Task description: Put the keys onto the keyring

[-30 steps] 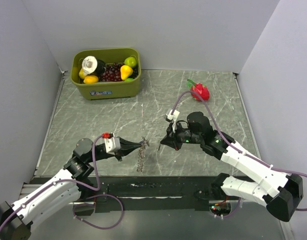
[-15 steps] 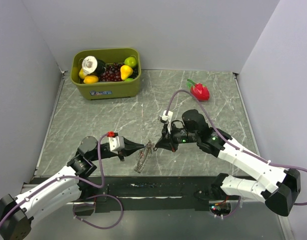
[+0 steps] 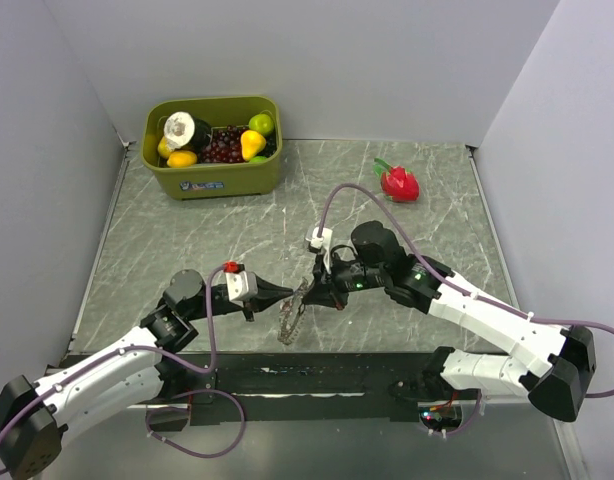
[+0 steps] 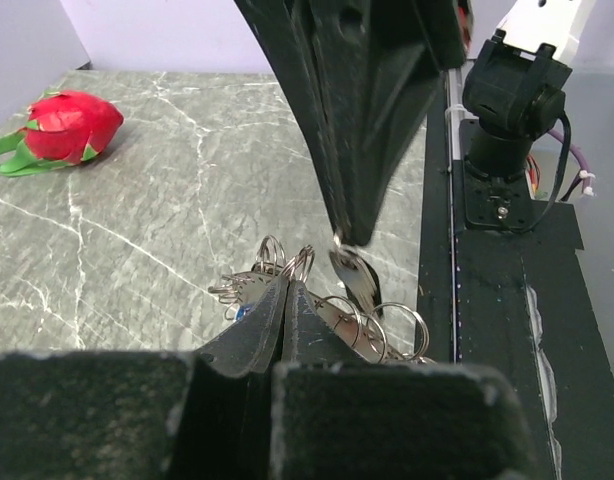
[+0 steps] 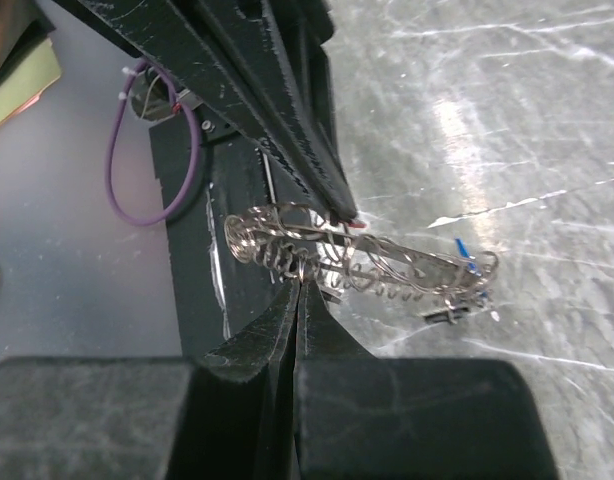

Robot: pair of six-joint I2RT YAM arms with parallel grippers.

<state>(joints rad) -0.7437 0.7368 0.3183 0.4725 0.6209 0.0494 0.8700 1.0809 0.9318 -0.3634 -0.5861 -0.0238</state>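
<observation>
The grey bench (image 3: pixel 187 230) carries a green bin (image 3: pixel 212 180) at 11 o'clock. Near 6 o'clock the left gripper (image 3: pixel 289 294) and right gripper (image 3: pixel 310 296) meet tip to tip. Both jaws are pinched closed on the keyring (image 3: pixel 287 322), a tangled chain of wire rings. Only one blue key head (image 5: pixel 465 250) shows clearly. Whether the right jaws nip a ring or a key cannot be told.
</observation>
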